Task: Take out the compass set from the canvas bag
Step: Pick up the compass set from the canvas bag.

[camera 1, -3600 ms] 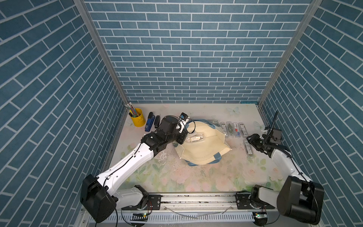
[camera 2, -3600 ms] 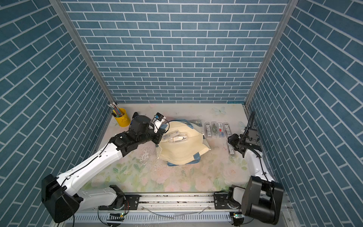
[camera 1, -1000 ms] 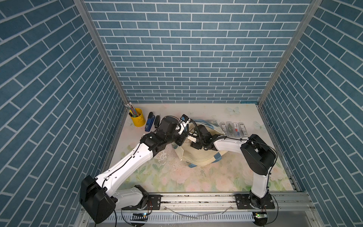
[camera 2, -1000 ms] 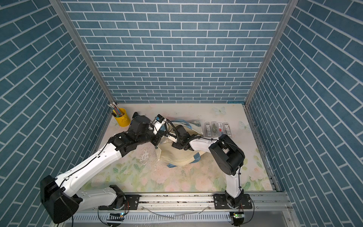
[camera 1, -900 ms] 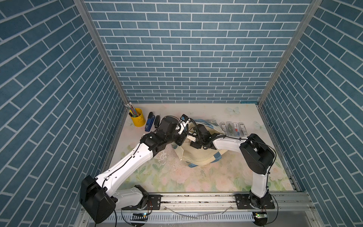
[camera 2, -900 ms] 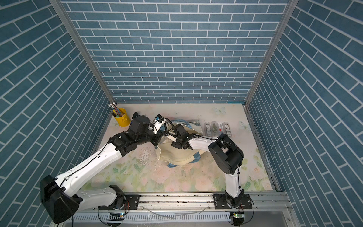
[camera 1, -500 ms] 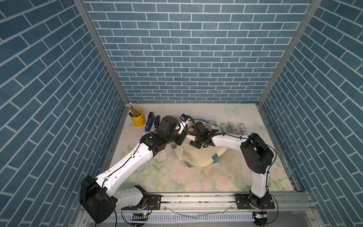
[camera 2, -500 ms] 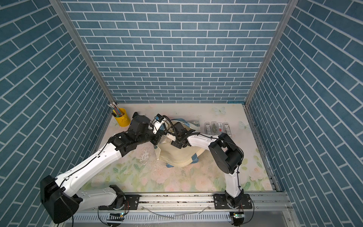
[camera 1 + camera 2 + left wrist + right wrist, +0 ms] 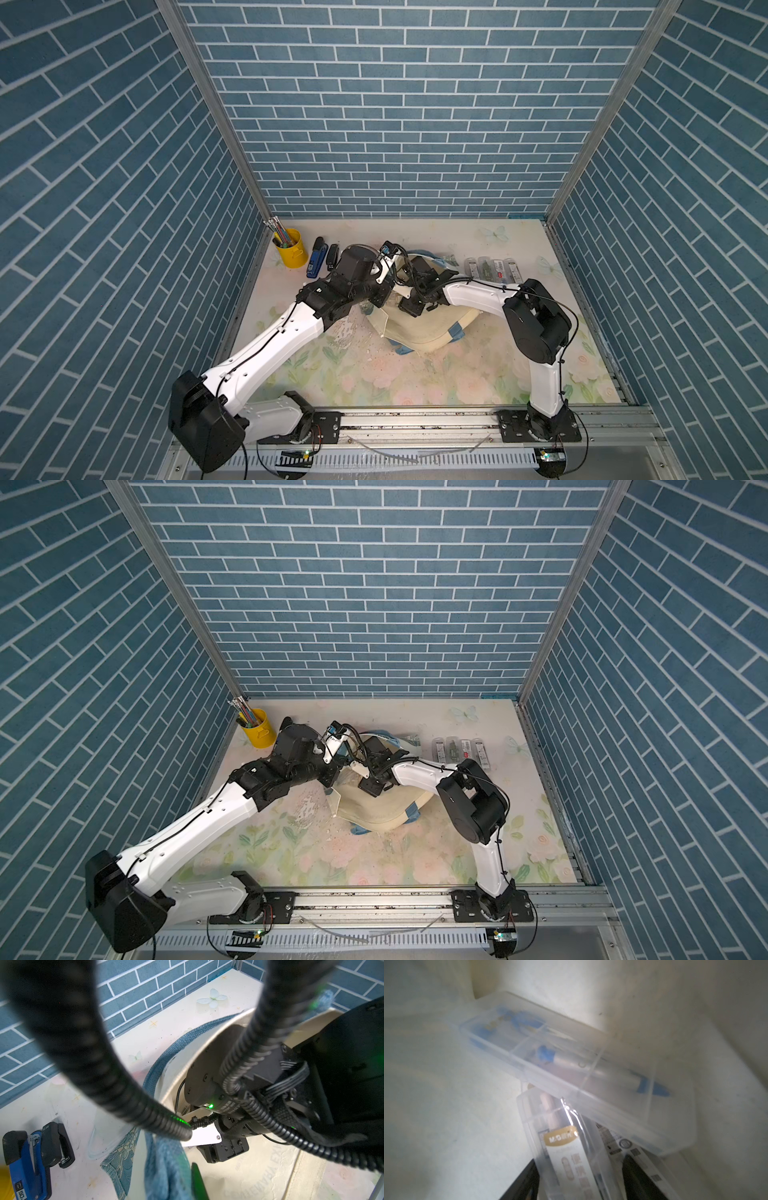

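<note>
L gripper (image 9: 194, 1169) is clamped shut on the rim of the canvas bag (image 9: 419, 332), holding the mouth up near the middle of the table (image 9: 478, 374), toward the back edge. R arm is reaching into the mouth. R gripper (image 9: 577, 1186) is inside the bag with its jaws apart, straddling the near end of a clear compass set case (image 9: 571, 1157) w/ a gold label. Can't tell if the pads touch it, so I don't count it as gripped.

Step, as I read it: reach done, grasp pending. Next move needs the jaws to close square on that case, then a straight pull-out through the mouth while L keeps the rim up. Risk: a second clear case (image 9: 571, 1068) with blue parts lies across the labelled one and could drag out along with it.

View diffs:
- R wrist is the only view of the bag interior and both cases; top views show just the arm going in.
- L wrist shows the rim pinch, the blue strap (image 9: 166, 1167) and the blue stapler (image 9: 25, 1163).
- Both top views show four more cases (image 9: 492, 270) laid in a row by the back edge and the yellow pen cup (image 9: 287, 248) at the back L corner.
</note>
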